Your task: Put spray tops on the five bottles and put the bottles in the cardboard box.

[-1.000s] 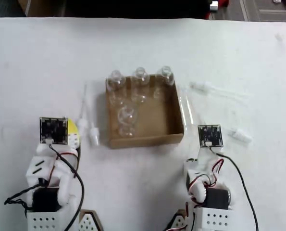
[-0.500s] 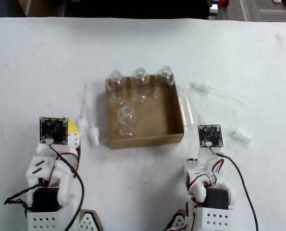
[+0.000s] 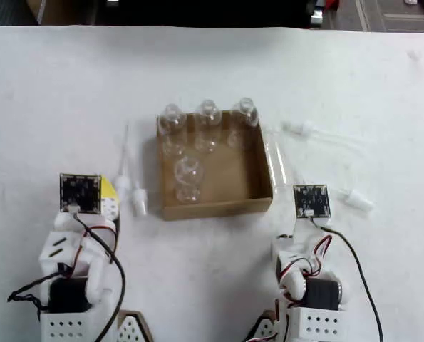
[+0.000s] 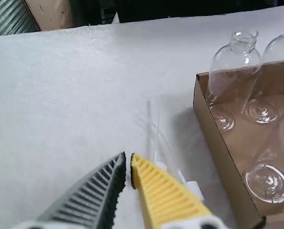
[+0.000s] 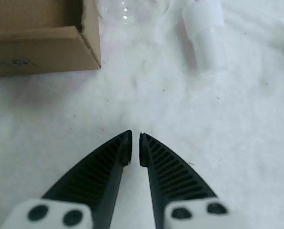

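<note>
The cardboard box (image 3: 258,187) sits mid-table holding several clear bottles without tops: three along its far wall (image 3: 207,114) and one nearer the front (image 3: 188,174). Another clear bottle (image 3: 276,162) lies on the table just right of the box. Two white spray tops (image 3: 137,201) with long tubes lie left of the box, and others lie to the right (image 3: 302,129) (image 3: 357,200). My left gripper (image 4: 128,164) is shut and empty beside a spray top (image 4: 176,175). My right gripper (image 5: 134,143) is shut and empty, short of the box corner (image 5: 87,45) and a spray top (image 5: 206,31).
White padded cloth covers the table (image 3: 48,100). Both arm bases stand at the near edge, the left (image 3: 73,285) and the right (image 3: 308,292). Open cloth lies between the arms and in front of the box.
</note>
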### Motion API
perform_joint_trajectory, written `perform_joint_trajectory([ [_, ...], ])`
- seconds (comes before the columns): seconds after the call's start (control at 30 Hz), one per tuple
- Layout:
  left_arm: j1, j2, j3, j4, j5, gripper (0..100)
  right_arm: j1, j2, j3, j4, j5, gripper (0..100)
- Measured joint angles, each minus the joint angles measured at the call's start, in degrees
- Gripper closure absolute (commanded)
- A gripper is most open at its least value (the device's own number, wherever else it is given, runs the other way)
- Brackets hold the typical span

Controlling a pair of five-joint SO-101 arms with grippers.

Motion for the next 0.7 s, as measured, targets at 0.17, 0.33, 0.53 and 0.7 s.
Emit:
perform_joint_trajectory([
  [0.17, 0.00, 0.00, 1.14, -1.58, -4.13, 97, 0.00, 0.00, 0.00, 0.00, 0.00, 98.1],
  [0.33, 0.00, 0.00, 1.14, -1.93, -5.89, 97, 0.00, 0.00, 0.00, 0.00, 0.00, 98.1],
  [0.53, 1.41, 0.00, 1.85, -2.11, -6.24, 97, 0.00, 0.00, 0.00, 0.00, 0.00, 98.1],
  [0.7, 1.49, 0.00, 2.20, -2.29, -6.24, 97, 0.00, 0.00, 0.00, 0.00, 0.00, 98.1],
])
